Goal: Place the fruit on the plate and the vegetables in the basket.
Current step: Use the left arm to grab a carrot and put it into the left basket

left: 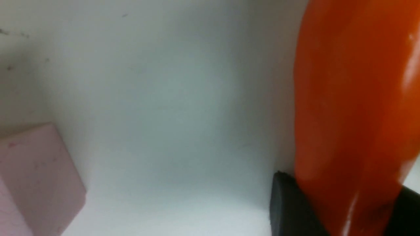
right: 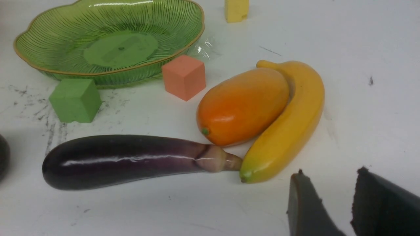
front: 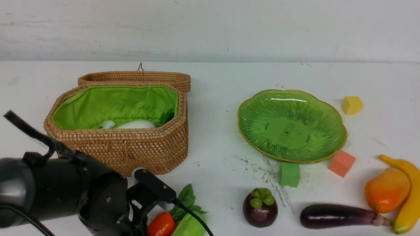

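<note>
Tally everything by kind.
Fruit: 3 (purple mangosteen, orange mango, yellow banana)
Vegetables: 4 (white radish, orange carrot, green leafy vegetable, purple eggplant)
Foam cubes: 4 (yellow cube, salmon cube, green cube, pink cube)
Containers: 2 (wicker basket, green plate)
Total: 13

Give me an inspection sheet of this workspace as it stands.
Surface: white table, dark scuff marks in front of the plate.
Job's things: basket open, radish inside; plate empty; mangosteen, eggplant, mango, banana and leafy vegetable on the table.
Clutter: yellow cube, orange cube, green cube, pink cube.
Grippers: left gripper closed around the carrot; right gripper open, empty.
Cables: black cable over the left arm.
Surroundings: white wall; nothing else seen.
</note>
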You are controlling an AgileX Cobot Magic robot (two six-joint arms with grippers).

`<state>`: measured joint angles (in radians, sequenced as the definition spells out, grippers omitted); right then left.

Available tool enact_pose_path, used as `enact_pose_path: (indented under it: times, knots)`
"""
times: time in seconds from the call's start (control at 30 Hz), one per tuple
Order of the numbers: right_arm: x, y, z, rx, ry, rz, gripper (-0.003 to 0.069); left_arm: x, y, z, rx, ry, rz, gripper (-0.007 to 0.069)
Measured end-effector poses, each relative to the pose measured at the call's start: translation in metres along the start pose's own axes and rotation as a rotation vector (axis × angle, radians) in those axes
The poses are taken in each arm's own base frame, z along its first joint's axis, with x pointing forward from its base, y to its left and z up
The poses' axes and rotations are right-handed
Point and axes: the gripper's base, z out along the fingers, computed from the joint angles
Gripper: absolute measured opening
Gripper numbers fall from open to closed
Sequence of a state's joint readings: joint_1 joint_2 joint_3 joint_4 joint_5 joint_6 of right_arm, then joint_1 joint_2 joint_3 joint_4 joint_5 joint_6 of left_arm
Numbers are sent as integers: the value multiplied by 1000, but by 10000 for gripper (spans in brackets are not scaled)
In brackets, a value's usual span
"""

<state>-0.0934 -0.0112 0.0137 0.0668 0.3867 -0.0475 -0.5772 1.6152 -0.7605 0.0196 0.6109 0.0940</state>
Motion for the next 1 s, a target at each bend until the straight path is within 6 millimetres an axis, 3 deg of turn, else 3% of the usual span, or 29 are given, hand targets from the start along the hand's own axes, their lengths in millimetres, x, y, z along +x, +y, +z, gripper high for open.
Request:
enact_pose_path:
  times: [0.27,0.43,0.63,0.7,0.73,0.87,0.9,1.0]
  knots:
    - [0,0,0,0,0,0,243,-13,2,-17,-2,45,-26,273]
    - [0,0,0,0,0,0,243,-27,4,-53,-12,-28,-43,273]
    - [0,0,0,0,0,0,243,-33,11,-123,-83,-142,55,273]
    - [0,0,0,0,0,0,243,-34,13,-135,-114,-160,94,273]
    - [0,0,0,0,0,0,243,-37,22,-150,-173,-180,148,273]
    - [0,0,0,0,0,0,243,-47,52,-171,-276,-222,164,273]
    - [0,0,0,0,0,0,243,-55,73,-178,-348,-247,192,273]
    - [0,0,0,0,0,0,243,-70,107,-179,-477,-265,316,273]
